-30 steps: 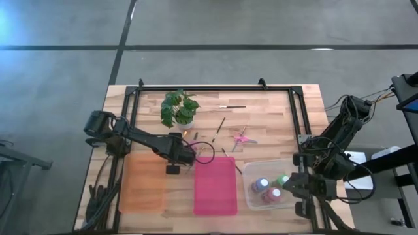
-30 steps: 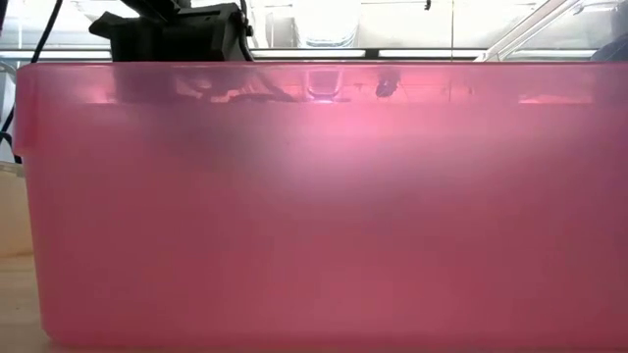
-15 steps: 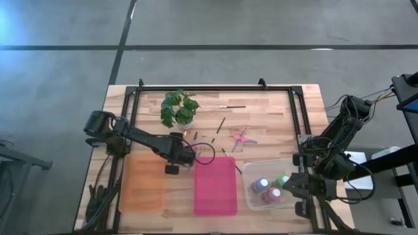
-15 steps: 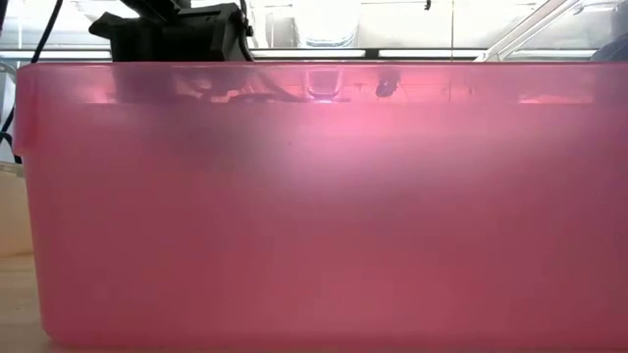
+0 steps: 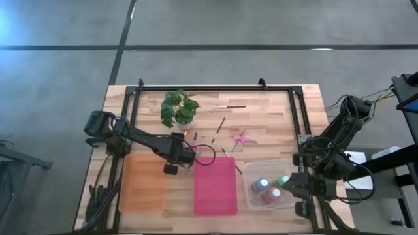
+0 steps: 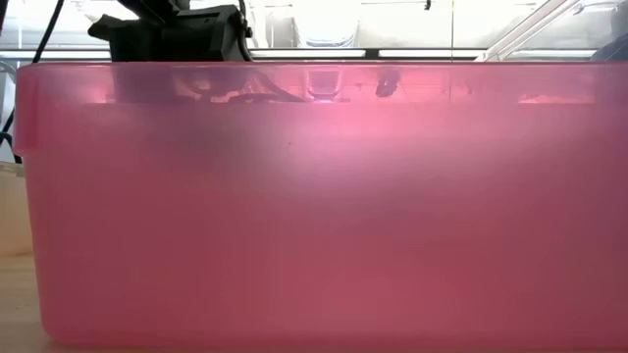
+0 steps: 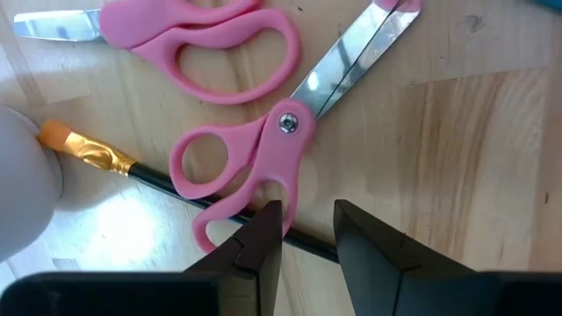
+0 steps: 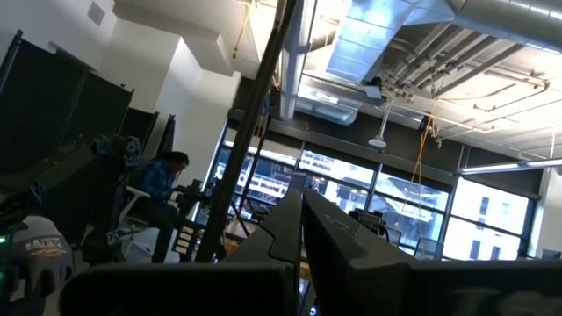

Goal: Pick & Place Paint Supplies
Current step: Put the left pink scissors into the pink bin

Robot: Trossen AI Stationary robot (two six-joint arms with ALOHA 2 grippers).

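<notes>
The left pincer [image 7: 306, 230] had barely moved; slightly spread, it hung over the pink scissors [image 7: 263, 149] and a brush [image 7: 97, 155], nothing grabbed yet. The right pincer [image 8: 294, 219] stayed pressed together.

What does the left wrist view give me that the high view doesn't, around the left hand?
Only the left wrist view shows two pink-handled scissors close up, one overlapping a thin black-handled brush with an orange tip, and the left hand open just above that brush.

Only the high view shows the clear plastic bin holding small paint bottles, the pink tray, the orange tray and the right hand parked at the bin.

Both show the light wooden table.
</notes>
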